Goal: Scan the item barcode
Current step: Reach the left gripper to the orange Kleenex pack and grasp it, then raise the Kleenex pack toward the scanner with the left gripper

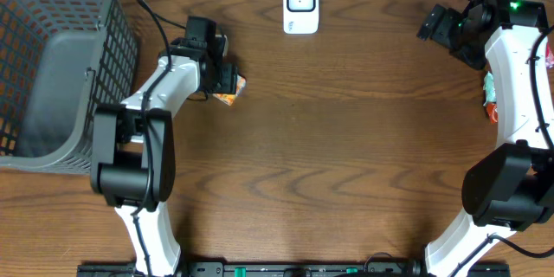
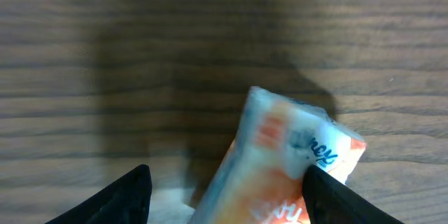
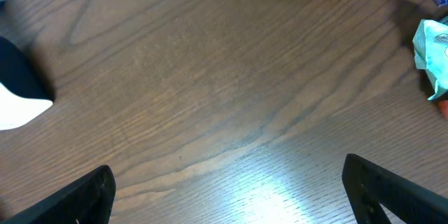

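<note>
Brown wood-grain table [image 3: 210, 77]; pale green crumpled packet [image 3: 428, 56] at right edge; white-and-black object [image 3: 17, 94] at left edge; right gripper [image 3: 227, 196], dark fingertips wide apart.

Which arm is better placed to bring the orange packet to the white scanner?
Left. Its pincer straddles the orange packet, close to the white scanner; the right pincer is open at the far side, holding nothing.

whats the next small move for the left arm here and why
Probably close the left gripper on the orange packet. The packet lies between the fingers, with one finger at its edge and the other clear of it, so it isn't gripped yet. The white scanner sits apart from it.
</note>
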